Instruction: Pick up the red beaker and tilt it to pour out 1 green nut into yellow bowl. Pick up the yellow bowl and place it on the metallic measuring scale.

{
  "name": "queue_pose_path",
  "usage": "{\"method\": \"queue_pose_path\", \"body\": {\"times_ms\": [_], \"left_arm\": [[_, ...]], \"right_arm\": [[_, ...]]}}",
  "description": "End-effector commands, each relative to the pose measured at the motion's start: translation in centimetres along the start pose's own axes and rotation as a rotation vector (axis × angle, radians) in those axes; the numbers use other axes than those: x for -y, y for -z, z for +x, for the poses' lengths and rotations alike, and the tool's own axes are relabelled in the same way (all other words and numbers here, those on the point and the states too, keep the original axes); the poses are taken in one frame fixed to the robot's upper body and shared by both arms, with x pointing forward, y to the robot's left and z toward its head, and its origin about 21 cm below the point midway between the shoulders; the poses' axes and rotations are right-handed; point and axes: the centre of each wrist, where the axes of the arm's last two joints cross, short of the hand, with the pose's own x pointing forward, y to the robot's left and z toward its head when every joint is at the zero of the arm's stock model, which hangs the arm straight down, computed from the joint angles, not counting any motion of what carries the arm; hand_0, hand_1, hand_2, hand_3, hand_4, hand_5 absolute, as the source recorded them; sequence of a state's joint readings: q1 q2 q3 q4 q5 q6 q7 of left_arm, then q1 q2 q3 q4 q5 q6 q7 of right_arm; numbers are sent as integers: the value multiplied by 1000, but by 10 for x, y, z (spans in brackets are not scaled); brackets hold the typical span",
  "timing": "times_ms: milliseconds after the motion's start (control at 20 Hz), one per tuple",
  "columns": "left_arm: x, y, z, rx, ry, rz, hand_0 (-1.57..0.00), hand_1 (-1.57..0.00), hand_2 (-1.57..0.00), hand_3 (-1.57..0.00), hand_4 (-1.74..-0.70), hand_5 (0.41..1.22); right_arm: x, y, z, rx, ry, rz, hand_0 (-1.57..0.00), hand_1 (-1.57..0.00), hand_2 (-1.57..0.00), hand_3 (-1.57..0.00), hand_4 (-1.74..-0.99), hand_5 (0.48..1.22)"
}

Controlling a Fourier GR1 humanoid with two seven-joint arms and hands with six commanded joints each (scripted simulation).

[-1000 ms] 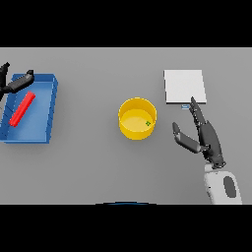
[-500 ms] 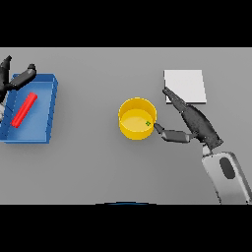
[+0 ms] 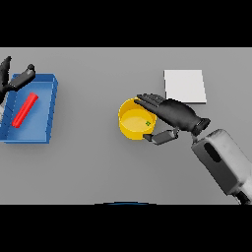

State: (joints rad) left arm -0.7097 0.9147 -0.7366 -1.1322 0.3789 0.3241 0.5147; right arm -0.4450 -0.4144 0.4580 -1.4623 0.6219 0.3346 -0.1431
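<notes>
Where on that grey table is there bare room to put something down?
Free: the wide stretch between the blue tray and the yellow bowl, and the near strip. Crowded: the right hand reaches over the bowl, just below the metallic scale; the left hand hovers at the tray.

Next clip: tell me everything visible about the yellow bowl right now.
The yellow bowl is a round, plain, smooth-walled container standing upright on the grey table, near its middle, left of the white square scale and right of the blue tray. Inside lies one small green nut, toward the right side. The right hand is at its right rim: fingers reach over the top edge while the thumb sits against the outer wall below. The grip is not closed.
</notes>
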Motion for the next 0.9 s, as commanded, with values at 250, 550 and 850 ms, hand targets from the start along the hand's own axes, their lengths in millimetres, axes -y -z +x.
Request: {"method": "queue_pose_path", "body": {"times_ms": [250,550,850], "left_arm": [[-6,-1,-6,15,-32,1,1,1,1,1,-780,721],[2,-1,-5,14,-35,-10,1,1,1,1,-798,727],[-3,-1,-1,22,-40,-6,1,1,1,1,-797,723]], "right_arm": [[2,20,8,31,-109,150,1,1,1,1,-1214,648],[-5,31,1,49,-155,237,1,1,1,1,-1242,664],[-19,40,-1,28,-174,317,1,1,1,1,-1277,692]]}}
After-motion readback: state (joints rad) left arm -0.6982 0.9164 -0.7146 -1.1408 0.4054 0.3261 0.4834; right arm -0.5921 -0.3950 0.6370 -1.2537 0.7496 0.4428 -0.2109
